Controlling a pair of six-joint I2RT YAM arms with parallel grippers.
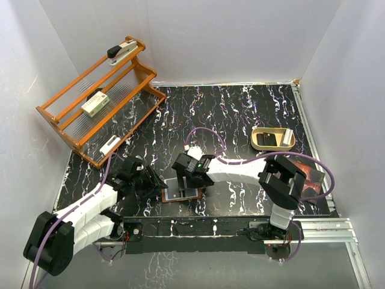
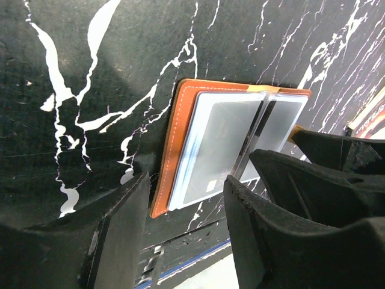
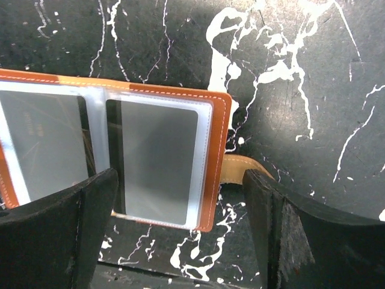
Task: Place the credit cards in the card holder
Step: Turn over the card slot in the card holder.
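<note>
The card holder lies spread open on the black marble table near its front edge. Its orange-brown leather rim frames clear pockets. A grey-white credit card sits in the left pocket and another credit card in the right one. In the right wrist view the same cards show inside the pockets, with the rim and tan snap tab beside them. My left gripper is open and empty at the holder's left end. My right gripper is open and empty, straddling the holder's right half.
A wooden rack at the back left holds a stapler and a white-and-green box. A tan curved object sits at the right. A dark brown book lies partly under the right arm. The table's front edge runs just below the holder.
</note>
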